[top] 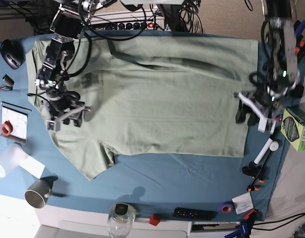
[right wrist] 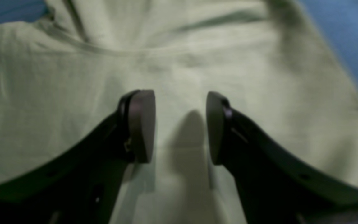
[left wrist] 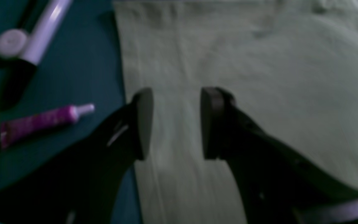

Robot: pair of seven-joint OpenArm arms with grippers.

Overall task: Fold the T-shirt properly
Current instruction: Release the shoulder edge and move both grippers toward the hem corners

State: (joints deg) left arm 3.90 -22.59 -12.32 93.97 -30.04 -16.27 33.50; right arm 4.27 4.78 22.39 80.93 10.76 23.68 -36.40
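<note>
The T-shirt (top: 157,104) is pale sage green and lies spread flat on the blue table cloth (top: 182,176), with a sleeve at the lower left. My left gripper (top: 245,118) hovers open over the shirt's right edge. In the left wrist view the gripper (left wrist: 176,124) straddles the shirt (left wrist: 259,77) just inside its edge, with nothing between the fingers. My right gripper (top: 79,119) is open over the shirt's left part, near the sleeve. In the right wrist view it (right wrist: 180,127) is above wrinkled shirt fabric (right wrist: 73,93) and is empty.
A green box (top: 297,128), a white marker (top: 264,151) and a purple tube (left wrist: 42,123) lie off the shirt's right edge. A mouse (top: 12,53), papers (top: 14,121), a plastic cup (top: 6,161) and a mug (top: 37,192) are on the left. A jar (top: 121,218) and remote (top: 194,214) sit at the front.
</note>
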